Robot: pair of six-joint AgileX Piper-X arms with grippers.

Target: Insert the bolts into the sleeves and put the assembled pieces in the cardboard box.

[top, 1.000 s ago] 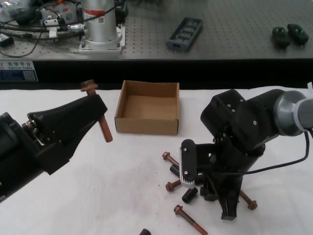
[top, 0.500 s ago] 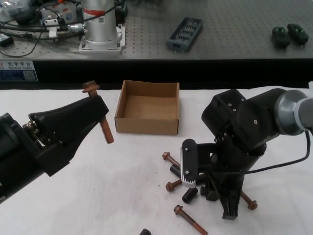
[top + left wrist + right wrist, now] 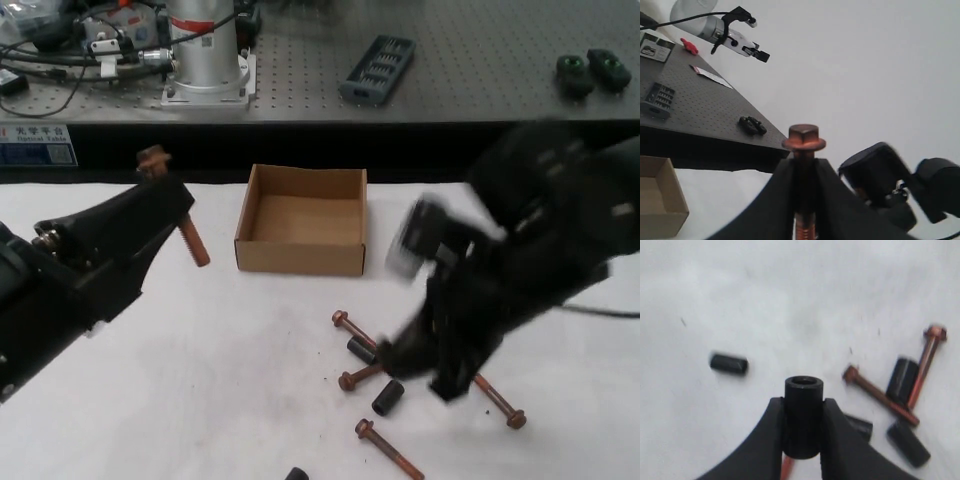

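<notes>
Your left gripper has its 2 black fingers clamped on a copper-coloured hex-head bolt, head up, above the white cloth and left of the open brown cardboard box. Your right gripper pinches a short black cylindrical sleeve over loose bolts and loose sleeves.

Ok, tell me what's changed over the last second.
The right gripper has lifted up from the table, shut on a black sleeve. The left gripper, holding its bolt, drew back to the left, away from the cardboard box. The box, the loose bolts and the loose sleeves stayed put.
</notes>
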